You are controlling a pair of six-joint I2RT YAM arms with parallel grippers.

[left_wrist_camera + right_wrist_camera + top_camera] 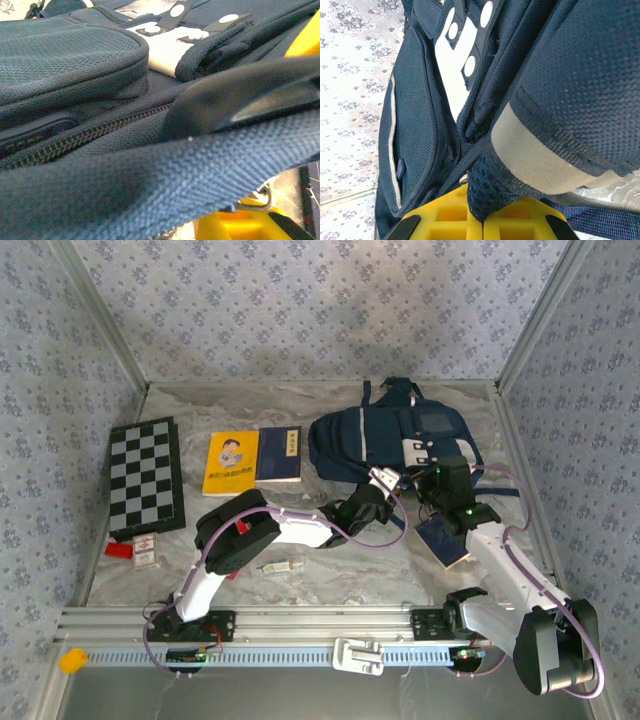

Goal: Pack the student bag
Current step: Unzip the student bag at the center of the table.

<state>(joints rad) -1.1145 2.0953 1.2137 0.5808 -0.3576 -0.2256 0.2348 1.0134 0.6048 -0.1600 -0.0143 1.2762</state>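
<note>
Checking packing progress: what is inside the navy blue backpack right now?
Nothing inside shows. The large navy blue fabric backpack hides its interior under its own cloth, and its zipper looks closed. A yellow paperback book and a dark blue booklet lie outside, beside it.

Crinkled, pale-covered table (340, 585)
On it lie a checkerboard (145, 477), a yellow book (231, 463) beside a dark blue booklet (279, 454) (edges touching), the student bag (345, 440) and a second booklet (443, 542).
</note>
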